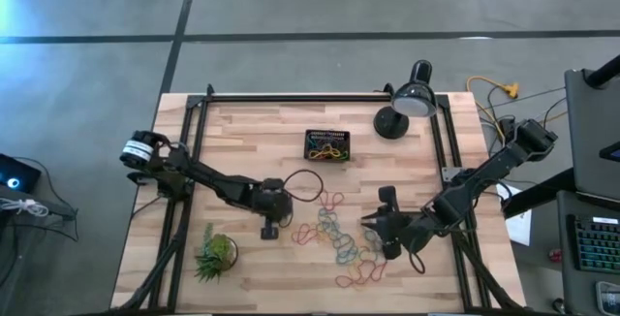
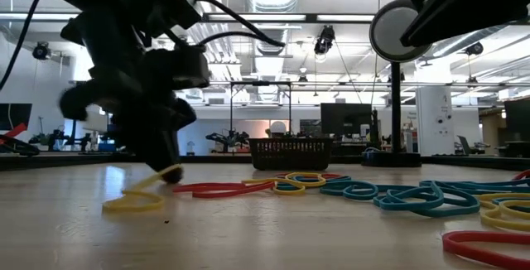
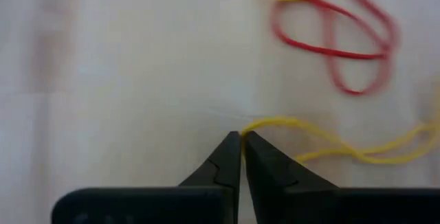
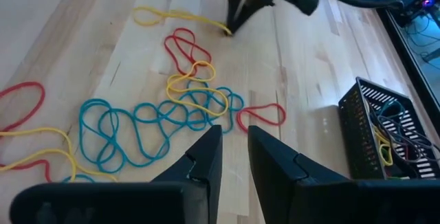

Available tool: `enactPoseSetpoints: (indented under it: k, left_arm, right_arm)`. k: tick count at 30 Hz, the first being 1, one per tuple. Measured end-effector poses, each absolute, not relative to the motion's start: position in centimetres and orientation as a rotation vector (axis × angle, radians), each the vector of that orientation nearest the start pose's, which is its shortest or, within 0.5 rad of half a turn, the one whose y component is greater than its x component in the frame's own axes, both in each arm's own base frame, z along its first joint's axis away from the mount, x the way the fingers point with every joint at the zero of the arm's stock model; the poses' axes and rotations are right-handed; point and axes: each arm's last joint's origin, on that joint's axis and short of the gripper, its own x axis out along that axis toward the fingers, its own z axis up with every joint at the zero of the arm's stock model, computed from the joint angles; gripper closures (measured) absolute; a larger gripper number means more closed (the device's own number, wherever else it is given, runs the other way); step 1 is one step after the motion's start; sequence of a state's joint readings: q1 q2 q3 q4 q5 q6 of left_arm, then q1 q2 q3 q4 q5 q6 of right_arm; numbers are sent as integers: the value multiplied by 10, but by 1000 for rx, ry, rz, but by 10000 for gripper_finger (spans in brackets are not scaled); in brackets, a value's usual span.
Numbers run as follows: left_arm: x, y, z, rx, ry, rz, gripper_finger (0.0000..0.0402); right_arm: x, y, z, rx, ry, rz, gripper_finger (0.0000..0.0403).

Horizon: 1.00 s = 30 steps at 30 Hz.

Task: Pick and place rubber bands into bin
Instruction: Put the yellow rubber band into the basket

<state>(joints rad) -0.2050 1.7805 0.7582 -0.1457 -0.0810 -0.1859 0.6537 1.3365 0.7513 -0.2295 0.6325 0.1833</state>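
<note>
Many rubber bands (image 1: 334,234) in red, blue, yellow and green lie loose on the wooden table, also seen in the right wrist view (image 4: 151,124). The bin (image 1: 327,145), a small black slotted tray with bands inside, stands farther back, and its wall (image 4: 364,131) shows in the right wrist view. My left gripper (image 3: 241,138) is at the left edge of the pile, tips down at the table, shut on a yellow rubber band (image 3: 344,145). My right gripper (image 4: 235,148) hovers nearly shut over the pile's right side, touching nothing. My left gripper pinches the yellow rubber band at one end of its loop (image 3: 253,126), between the very tips of the two fingers (image 2: 168,171), coming from above and pointing down. The rest of the band (image 2: 132,202) trails slack on the table beside the fingertips.
A black desk lamp (image 1: 407,103) stands near the far right corner, right of the bin. A spiky green plant (image 1: 215,253) sits near the front left edge. Black frame rails run along the table's left, far and right sides. Bare wood lies between the pile and the bin.
</note>
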Motion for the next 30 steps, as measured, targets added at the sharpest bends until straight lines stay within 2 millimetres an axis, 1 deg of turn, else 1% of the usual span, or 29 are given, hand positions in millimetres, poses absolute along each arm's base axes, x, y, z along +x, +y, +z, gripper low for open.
enactPoseSetpoints:
  k: [5, 8, 12, 16, 19, 30]
  left_arm:
    - [288, -50, 96, 128, 1121, 213, 401]
    - [293, -48, 102, 203, 1076, 332, 402]
    - [302, -48, 113, 296, 1001, 445, 401]
    - [309, -48, 120, 403, 963, 532, 401]
    - [319, -49, 133, 431, 887, 573, 401]
    - [343, -52, 162, 576, 812, 578, 401]
  right_arm:
    - [216, 144, 209, -311, 646, -40, 339]
    - [216, 144, 209, -311, 646, -39, 339]
    - [216, 144, 209, -311, 646, -39, 341]
    - [216, 144, 209, -313, 646, -38, 344]
    - [216, 144, 209, -313, 646, -38, 344]
    - [216, 144, 209, -312, 644, -38, 344]
